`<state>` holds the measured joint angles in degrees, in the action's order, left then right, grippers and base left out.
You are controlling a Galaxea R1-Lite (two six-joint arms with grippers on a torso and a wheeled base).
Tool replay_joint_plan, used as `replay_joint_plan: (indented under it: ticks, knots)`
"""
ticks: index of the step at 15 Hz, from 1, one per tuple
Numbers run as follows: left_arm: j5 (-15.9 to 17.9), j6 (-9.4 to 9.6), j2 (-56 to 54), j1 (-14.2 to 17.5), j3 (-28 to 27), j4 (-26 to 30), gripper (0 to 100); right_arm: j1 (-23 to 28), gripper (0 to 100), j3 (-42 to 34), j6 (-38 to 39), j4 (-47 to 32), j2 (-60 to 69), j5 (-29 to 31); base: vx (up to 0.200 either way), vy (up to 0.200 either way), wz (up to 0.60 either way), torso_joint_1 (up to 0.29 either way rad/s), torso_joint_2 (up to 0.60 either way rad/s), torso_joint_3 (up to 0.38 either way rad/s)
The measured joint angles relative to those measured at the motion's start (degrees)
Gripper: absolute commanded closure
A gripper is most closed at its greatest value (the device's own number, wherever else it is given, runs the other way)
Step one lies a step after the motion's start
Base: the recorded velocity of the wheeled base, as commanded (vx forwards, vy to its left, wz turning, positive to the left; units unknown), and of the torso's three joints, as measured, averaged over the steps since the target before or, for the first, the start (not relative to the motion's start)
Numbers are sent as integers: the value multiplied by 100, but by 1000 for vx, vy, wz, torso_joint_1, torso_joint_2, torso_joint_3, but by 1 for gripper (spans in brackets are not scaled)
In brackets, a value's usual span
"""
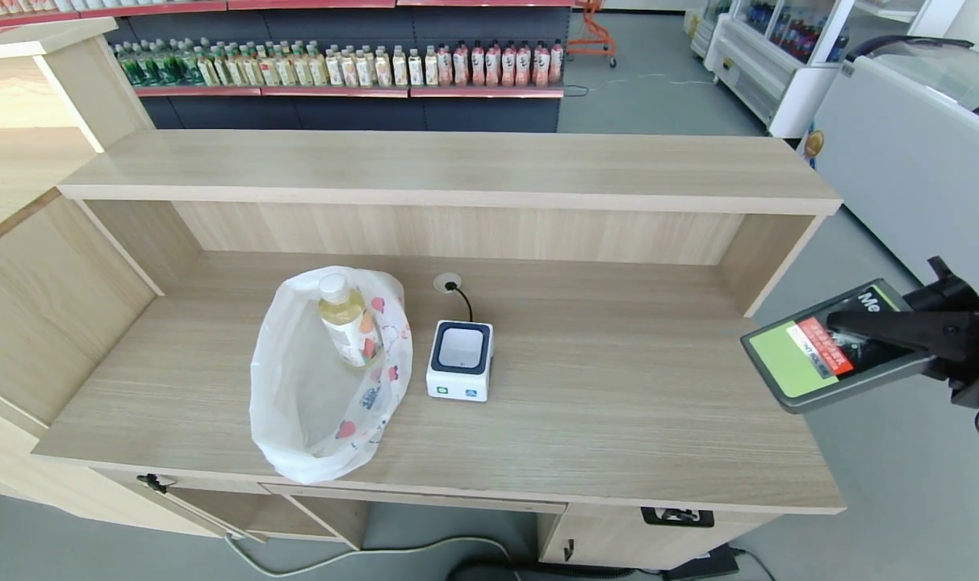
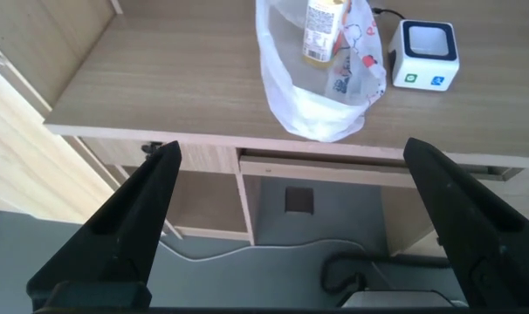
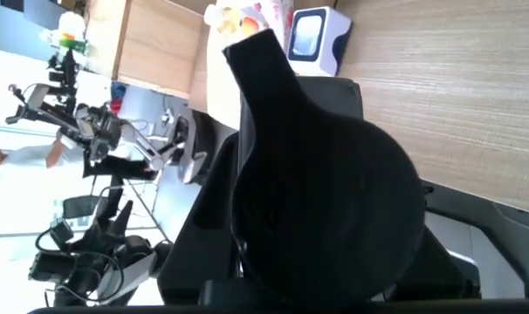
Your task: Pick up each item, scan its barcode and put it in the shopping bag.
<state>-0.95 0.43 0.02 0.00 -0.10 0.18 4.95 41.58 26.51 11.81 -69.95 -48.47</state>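
one pack in hand, scanner well off to its left

one item is up in the air: the right gripper is clamped on a flat pack, one finger lying across its printed top face and the other hidden beneath. you're holding it out past the right end of the counter, over the floor.

here's what your next move turns on. the scanner sits on the counter well apart from the pack, off to the robot's left, with its window facing up. the pack's long axis runs roughly sideways, free end aimed at the counter and the green-and-red face tipped up. where the barcode sits, you can't tell. my read is a carry leftward over the counter, then a roll of the wrist to show a face to that window.

the shopping bag lies just beside the scanner on its far-left side, mouth open, a bottle inside it.

your left gripper is held up in front of the counter's front edge, fingers spread wide and empty, facing the bag. the right arm owns this one.
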Motion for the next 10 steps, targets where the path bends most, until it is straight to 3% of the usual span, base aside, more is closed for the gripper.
replay_joint_plan:
  ticks: [1,3,7,8,10]
  knots:
    - [0,9,0,0,0,0,0,-51,100,50,-41,52,-100,202,0,200,0,7,2,2]
    - [2,15,0,0,0,0,0,-219,100,127,-174,291,-361,640,200,200,0,2,2,2]
    - [0,17,0,0,0,0,0,-477,100,163,-290,441,-720,820,200,200,0,-1,-1,4]
    - [0,22,0,0,2,-2,0,-525,100,161,-321,444,-783,873,200,0,0,17,2,7]
    - [0,20,0,-5,2,4,0,-610,100,163,-544,458,-987,1204,0,0,0,0,0,0]
